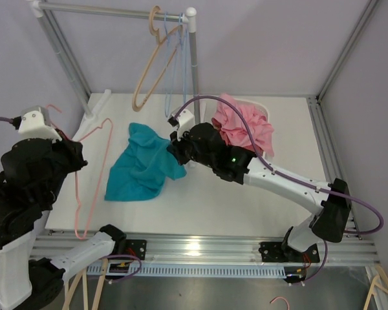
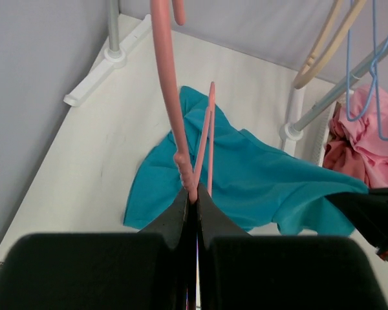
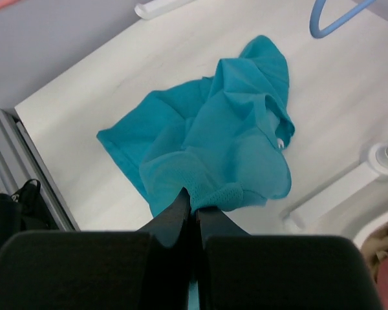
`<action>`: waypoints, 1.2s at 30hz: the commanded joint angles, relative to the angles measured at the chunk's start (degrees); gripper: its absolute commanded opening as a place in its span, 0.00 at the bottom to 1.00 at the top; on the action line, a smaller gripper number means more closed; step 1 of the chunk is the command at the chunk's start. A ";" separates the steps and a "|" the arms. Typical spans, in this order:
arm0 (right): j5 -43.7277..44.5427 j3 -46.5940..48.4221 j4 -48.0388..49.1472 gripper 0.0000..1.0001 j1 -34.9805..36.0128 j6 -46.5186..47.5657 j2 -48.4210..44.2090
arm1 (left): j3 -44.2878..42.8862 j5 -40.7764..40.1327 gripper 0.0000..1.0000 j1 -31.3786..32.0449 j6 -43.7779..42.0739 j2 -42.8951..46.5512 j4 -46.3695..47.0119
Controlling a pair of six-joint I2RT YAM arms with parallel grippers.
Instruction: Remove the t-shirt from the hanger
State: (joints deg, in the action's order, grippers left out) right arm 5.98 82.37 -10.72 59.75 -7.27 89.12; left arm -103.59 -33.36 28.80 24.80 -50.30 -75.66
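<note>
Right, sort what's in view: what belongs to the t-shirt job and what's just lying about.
Job: teal t-shirt, pink hanger, left gripper shut on the hanger, right gripper pinching the shirt.
Lying about: pink clothes, beige hanger, blue hanger.

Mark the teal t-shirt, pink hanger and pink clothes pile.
teal t-shirt (image 1: 141,169): top external view, middle of the crumpled cloth.
pink hanger (image 2: 170,97): left wrist view, its thick curved arm.
pink clothes pile (image 1: 244,128): top external view, top of the heap.

The teal t-shirt (image 1: 139,169) at the right gripper (image 3: 194,208) was soft, matt cloth; the pink hanger (image 2: 171,110) in the left gripper (image 2: 194,197), smooth plastic.
</note>
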 commanded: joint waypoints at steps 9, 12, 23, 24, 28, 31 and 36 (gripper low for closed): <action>12.21 16.15 -3.00 0.00 -2.17 7.00 -12.57 | 5.67 9.63 0.01 -14.81 -4.41 -6.03 17.36; 12.65 23.17 -3.43 0.00 -6.04 7.09 -10.29 | 7.87 7.44 0.01 -15.70 -3.35 -7.79 21.59; 13.18 48.56 2.29 0.00 -15.35 15.78 4.55 | -4.07 3.38 0.01 -17.63 -4.75 -20.26 30.46; 13.27 54.33 2.02 0.00 -15.88 16.40 6.31 | -3.38 4.35 0.01 -17.72 -6.15 -20.36 32.92; 12.83 65.08 2.28 0.00 -19.13 18.34 13.44 | 4.87 6.29 0.01 -17.72 -9.32 -19.57 45.58; 12.13 64.86 6.49 0.00 -21.95 18.60 14.68 | 6.20 7.26 0.01 -17.72 -10.12 -20.36 48.67; 10.55 63.44 12.83 0.00 -27.30 16.24 15.38 | 9.10 7.78 0.01 -17.72 -11.70 -20.36 53.67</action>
State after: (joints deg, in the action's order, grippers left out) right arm 17.80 144.24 -6.28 35.03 9.23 104.81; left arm -95.39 -27.00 11.60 15.51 -71.26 -29.93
